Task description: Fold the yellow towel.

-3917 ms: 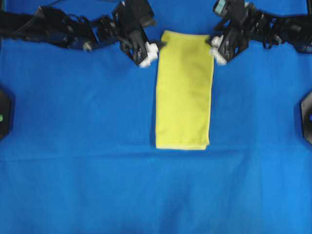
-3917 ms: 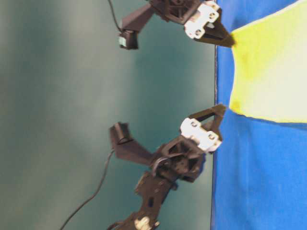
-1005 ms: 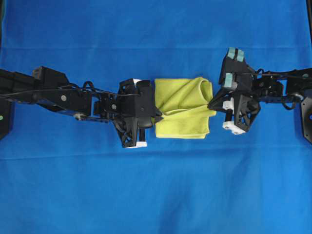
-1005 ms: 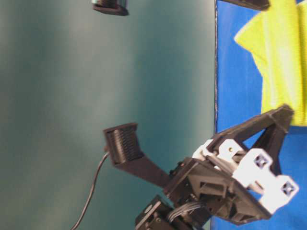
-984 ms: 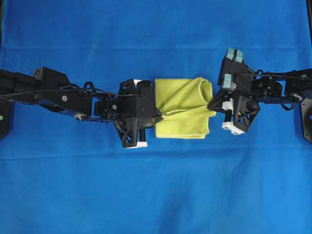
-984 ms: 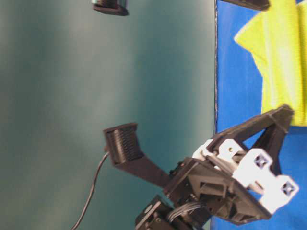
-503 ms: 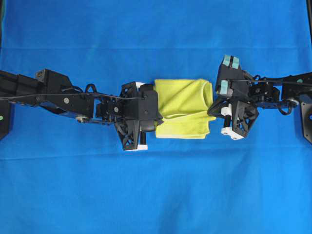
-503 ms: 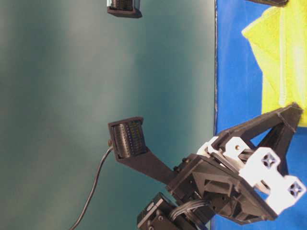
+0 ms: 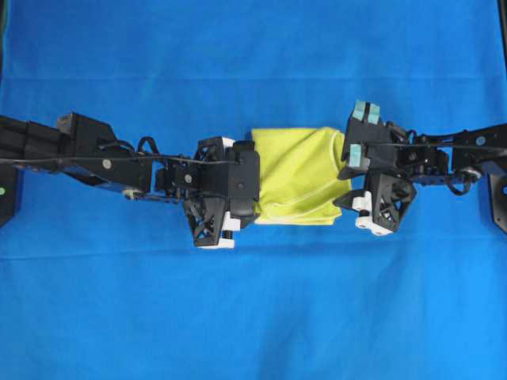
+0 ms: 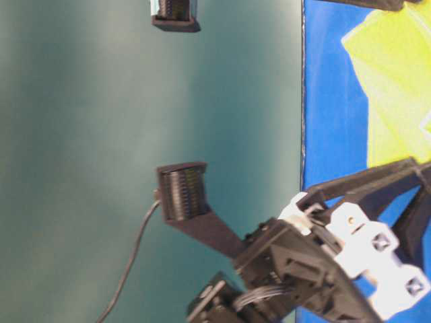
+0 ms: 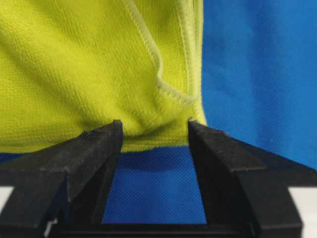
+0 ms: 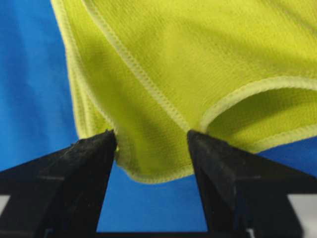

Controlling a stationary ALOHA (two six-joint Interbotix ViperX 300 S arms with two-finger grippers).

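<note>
The yellow towel (image 9: 297, 176) lies folded into a rough square on the blue cloth, its top layer a little rumpled. My left gripper (image 9: 255, 209) is at its near left corner and my right gripper (image 9: 343, 198) at its near right corner. In the left wrist view the left gripper (image 11: 154, 128) is open, and the towel's edge (image 11: 99, 59) lies between the fingertips. In the right wrist view the right gripper (image 12: 151, 136) is open, with a folded corner of the towel (image 12: 198, 59) sagging between the tips. The towel also shows in the table-level view (image 10: 397, 81).
The blue cloth (image 9: 253, 317) covers the whole table. Black fixtures stand at the left edge (image 9: 6, 194) and the right edge (image 9: 499, 194). Both arms stretch in from the sides along the middle of the table.
Both grippers moved toward the near edge, bringing the towel's raised layer down. The left one's jaws have closed somewhat and the towel lies folded.
</note>
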